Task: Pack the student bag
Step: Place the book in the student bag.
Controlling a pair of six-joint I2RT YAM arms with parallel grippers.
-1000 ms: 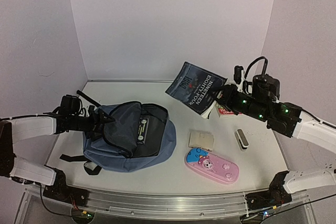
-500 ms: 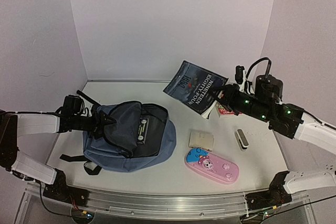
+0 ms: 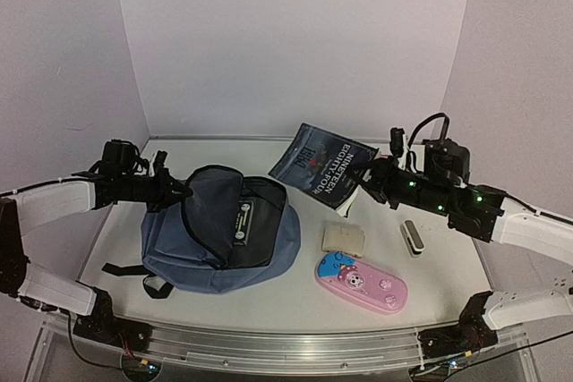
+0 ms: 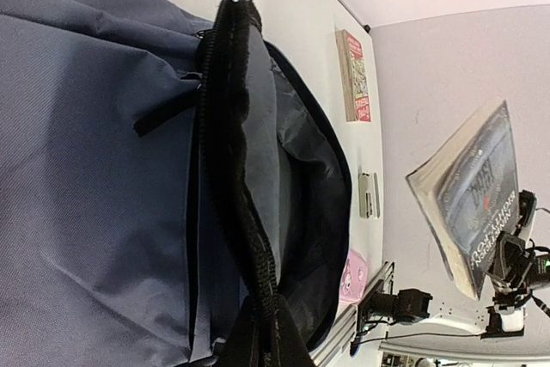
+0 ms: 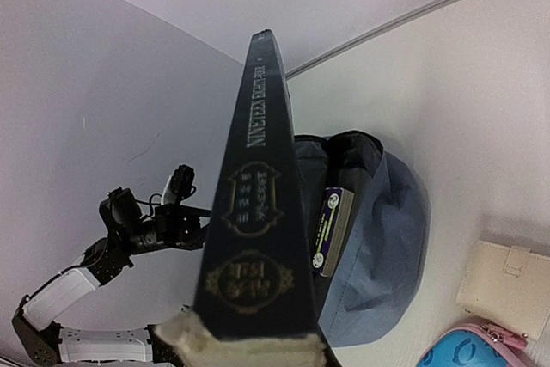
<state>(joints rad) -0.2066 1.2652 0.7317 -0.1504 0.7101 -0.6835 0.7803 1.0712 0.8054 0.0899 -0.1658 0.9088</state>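
Student bag: lies left on the table, your left gripper clenched on its zipper rim to prop the mouth open; your right gripper grasps the book aloft, likely bound inside.

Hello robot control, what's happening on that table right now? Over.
Left gripper shut on student bag rim, mouth held open. Right gripper shut on book, airborne right of bag. Bag's open mouth visible between them.
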